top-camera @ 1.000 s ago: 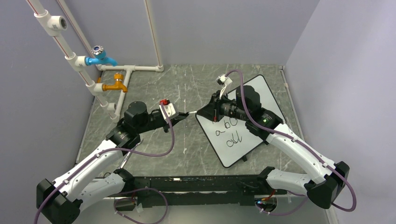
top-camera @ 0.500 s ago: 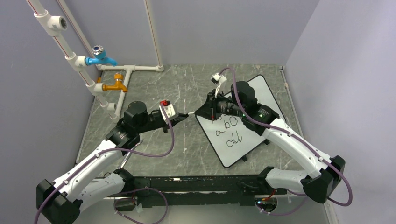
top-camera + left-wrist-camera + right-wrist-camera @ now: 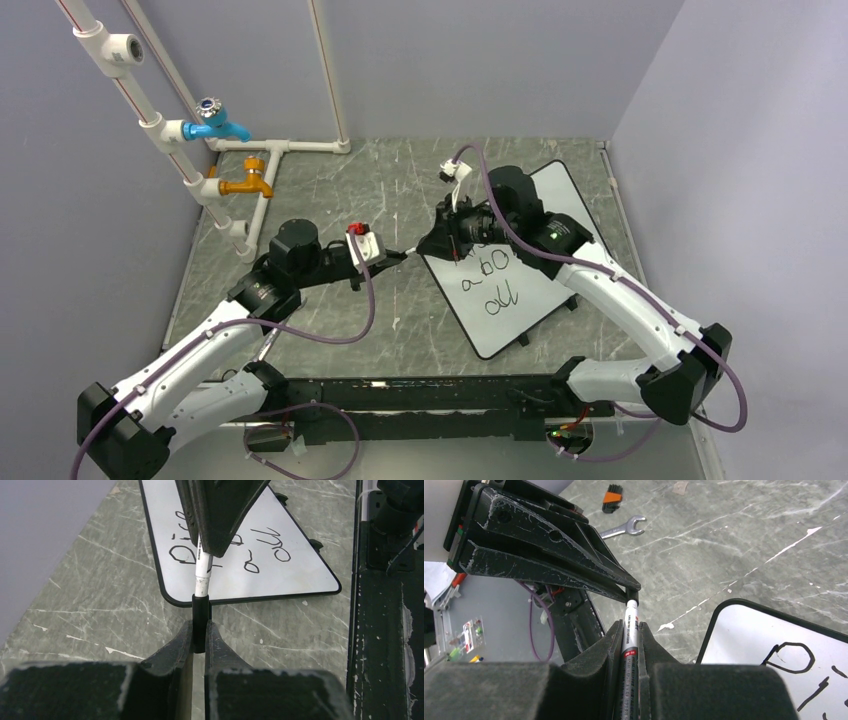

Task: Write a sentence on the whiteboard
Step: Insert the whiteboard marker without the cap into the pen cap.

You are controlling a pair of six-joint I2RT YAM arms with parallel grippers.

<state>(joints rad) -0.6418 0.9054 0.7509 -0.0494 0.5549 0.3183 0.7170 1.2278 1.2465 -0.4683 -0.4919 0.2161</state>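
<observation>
The whiteboard lies slanted on the table at centre right. The sentence is in black handwriting on it, its upper line hidden under my right arm; the letters also show in the left wrist view. A white marker spans the gap just off the board's left corner. My right gripper is shut on the marker's barrel. My left gripper is shut on the black cap at the marker's end. The two grippers face each other tip to tip.
White pipes with a blue tap and an orange tap stand at the back left. A wrench and a small orange-and-black brush lie on the marble table. A black rail runs along the near edge.
My right wrist and forearm have swung a little to the left over the board. My left wrist has edged slightly toward the near side. Both grippers keep their hold.
</observation>
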